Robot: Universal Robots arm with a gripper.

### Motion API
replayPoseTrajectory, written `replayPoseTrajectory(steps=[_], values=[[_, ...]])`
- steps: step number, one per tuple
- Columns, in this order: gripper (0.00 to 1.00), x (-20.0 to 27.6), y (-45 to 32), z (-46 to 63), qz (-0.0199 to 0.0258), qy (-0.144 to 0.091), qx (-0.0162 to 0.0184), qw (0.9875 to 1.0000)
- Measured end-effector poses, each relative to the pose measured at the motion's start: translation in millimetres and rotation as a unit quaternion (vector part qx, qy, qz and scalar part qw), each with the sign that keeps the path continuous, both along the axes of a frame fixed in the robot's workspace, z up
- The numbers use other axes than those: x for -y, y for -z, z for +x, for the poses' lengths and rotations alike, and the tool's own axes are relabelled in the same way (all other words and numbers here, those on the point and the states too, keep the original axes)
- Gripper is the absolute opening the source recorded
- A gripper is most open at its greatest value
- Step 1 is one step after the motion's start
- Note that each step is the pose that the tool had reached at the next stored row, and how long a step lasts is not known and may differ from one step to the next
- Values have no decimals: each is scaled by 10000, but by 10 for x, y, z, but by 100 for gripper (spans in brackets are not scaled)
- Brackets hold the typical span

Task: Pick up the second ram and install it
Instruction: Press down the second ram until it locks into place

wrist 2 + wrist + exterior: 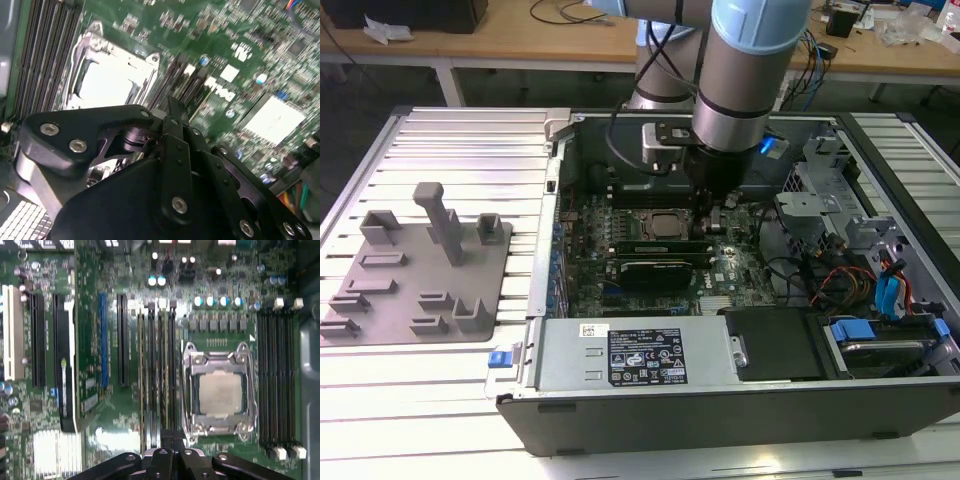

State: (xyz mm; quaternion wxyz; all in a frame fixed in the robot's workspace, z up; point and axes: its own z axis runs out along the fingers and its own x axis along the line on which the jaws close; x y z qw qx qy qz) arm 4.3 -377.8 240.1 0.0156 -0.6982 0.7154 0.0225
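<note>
Sheet-metal wall of the open case (720,420) lies nearest in the exterior view, with a labelled cover (630,350) just behind its rim. To the exterior view's left, a grey fixture (420,270) sits on the ribbed table (450,140), close beside the case and with bare ribs all round it.

Past the cover, a black card (655,270) stands on the board. Just beyond it the ram (665,243) stands on edge in a slot, running parallel to the card and just beside the socket (665,222). To the exterior view's right, loose cables (830,280) and a drive cage (810,215) crowd that side of the case.

The gripper (715,205) reaches straight down into the case beside the socket, and the arm fills much of the opening above. In the first wrist view the gripper (172,434) has its jaws drawn together with almost no gap, its tip at the end of the slot row where the ram (171,370) runs. Whether the jaws pinch the ram cannot be told. The socket (220,392) lies just beside that row, and a bank of empty slots (277,380) lies on the socket's other side, against the case edge. In the second wrist view the gripper (172,107) points at the same row next to the socket (107,82).

Beyond the case stands a wooden bench (570,35).
</note>
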Motion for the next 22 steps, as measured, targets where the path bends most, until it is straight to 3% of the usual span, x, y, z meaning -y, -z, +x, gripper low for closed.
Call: replayPoseTrajectory(steps=[3, 5, 8, 10, 22], values=[[8, -1, 0, -228, 1, 0, 17, 10000], [8, -1, 0, -299, 1, 1, 22, 10000], [8, -5, 0, -515, 1, 0, 40, 10000], [8, -7, 1, -597, 1, 1, 43, 10000], [8, 9, 21, -617, 0, -5, 44, 10000]])
